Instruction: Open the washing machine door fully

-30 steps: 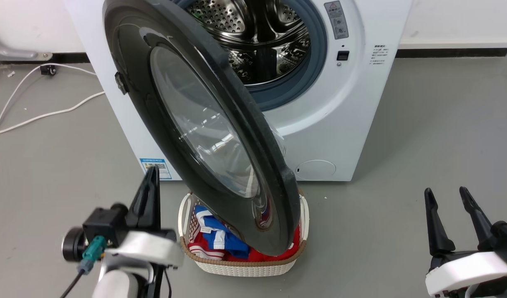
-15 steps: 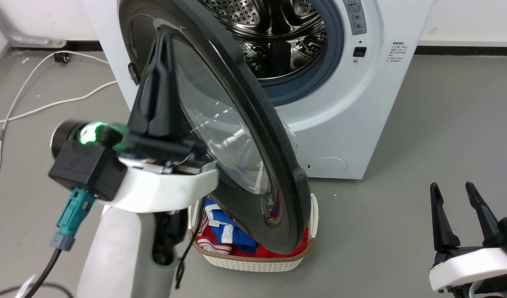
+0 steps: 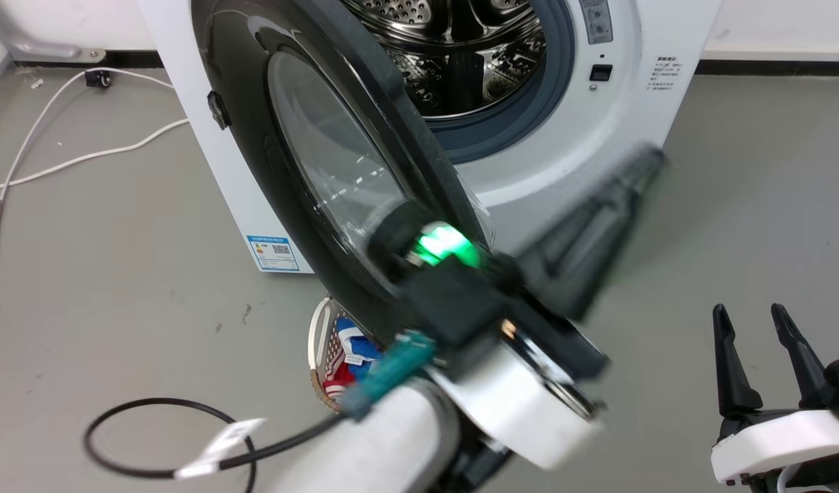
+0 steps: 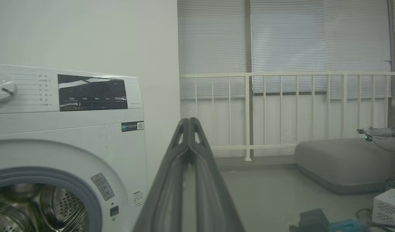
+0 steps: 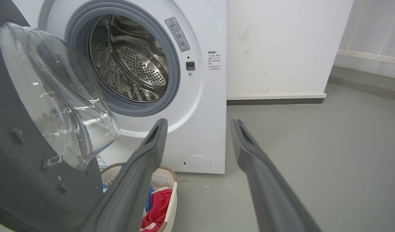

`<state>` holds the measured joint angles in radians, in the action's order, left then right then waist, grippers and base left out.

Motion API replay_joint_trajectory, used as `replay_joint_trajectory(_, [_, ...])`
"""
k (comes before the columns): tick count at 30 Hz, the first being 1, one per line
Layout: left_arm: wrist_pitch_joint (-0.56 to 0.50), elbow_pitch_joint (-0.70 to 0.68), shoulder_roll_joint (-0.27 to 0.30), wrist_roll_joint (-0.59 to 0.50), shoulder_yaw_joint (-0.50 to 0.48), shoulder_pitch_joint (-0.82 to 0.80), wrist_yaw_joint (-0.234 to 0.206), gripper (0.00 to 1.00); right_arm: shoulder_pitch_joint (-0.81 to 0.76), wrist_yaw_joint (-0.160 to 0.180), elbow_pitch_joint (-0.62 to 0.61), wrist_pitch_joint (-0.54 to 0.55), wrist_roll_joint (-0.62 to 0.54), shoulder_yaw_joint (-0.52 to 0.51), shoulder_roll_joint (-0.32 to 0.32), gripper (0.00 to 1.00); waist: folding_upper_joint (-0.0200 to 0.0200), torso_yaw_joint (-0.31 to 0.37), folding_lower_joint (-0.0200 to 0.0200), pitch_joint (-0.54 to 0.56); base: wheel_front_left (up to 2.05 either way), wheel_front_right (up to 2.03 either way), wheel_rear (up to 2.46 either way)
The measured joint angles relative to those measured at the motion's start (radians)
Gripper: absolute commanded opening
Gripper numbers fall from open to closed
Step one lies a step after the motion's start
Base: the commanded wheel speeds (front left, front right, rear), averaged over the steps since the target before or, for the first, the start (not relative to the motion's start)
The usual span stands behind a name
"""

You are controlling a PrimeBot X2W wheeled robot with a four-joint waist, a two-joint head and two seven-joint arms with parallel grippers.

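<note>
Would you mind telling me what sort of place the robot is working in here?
Probably a laundry corner of an indoor room: a white front-loading washing machine stands on a grey floor, with a laundry basket of clothes before it.

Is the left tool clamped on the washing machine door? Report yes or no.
No: the left tool is shut on nothing, fingertips together in open air beside the washing machine.

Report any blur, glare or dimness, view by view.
Head view: left gripper smeared by motion blur, its green light flaring; reflections streak the washing machine door. Left wrist view: dim, greyish, its fingers soft. Right wrist view: evenly lit, washing machine sharp, right gripper slightly soft.
</note>
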<state>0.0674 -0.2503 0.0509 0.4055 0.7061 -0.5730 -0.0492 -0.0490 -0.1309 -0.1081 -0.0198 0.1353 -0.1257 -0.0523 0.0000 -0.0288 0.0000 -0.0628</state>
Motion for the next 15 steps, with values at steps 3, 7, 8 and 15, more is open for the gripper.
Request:
replay_joint_trajectory(3, [-0.045,0.04,-0.001,0.036,0.095,0.012,0.005,0.0,0.0,0.0,0.003,0.003,0.005,0.002,0.001,1.0,0.0,0.003,0.0001,-0.007,0.0,0.0,0.0])
replay_joint_trajectory(7, [-0.096,0.098,0.0,0.054,0.178,0.051,0.014,0.0,0.0,0.0,0.007,0.002,0.007,0.001,0.0,1.0,0.0,0.003,0.0001,-0.019,0.0,0.0,0.0])
replay_joint_trajectory(8, [-0.11,0.11,0.001,0.055,0.193,0.063,0.014,0.0,0.0,0.0,0.008,0.002,0.008,0.001,0.001,1.0,0.0,0.003,0.0,-0.022,0.0,0.0,0.0])
replay_joint_trajectory(15, [-0.147,0.185,0.031,0.065,0.249,0.131,0.012,0.0,0.0,0.0,0.019,0.0,0.015,0.0,0.001,1.0,0.0,0.003,0.0001,-0.034,0.0,0.0,0.0])
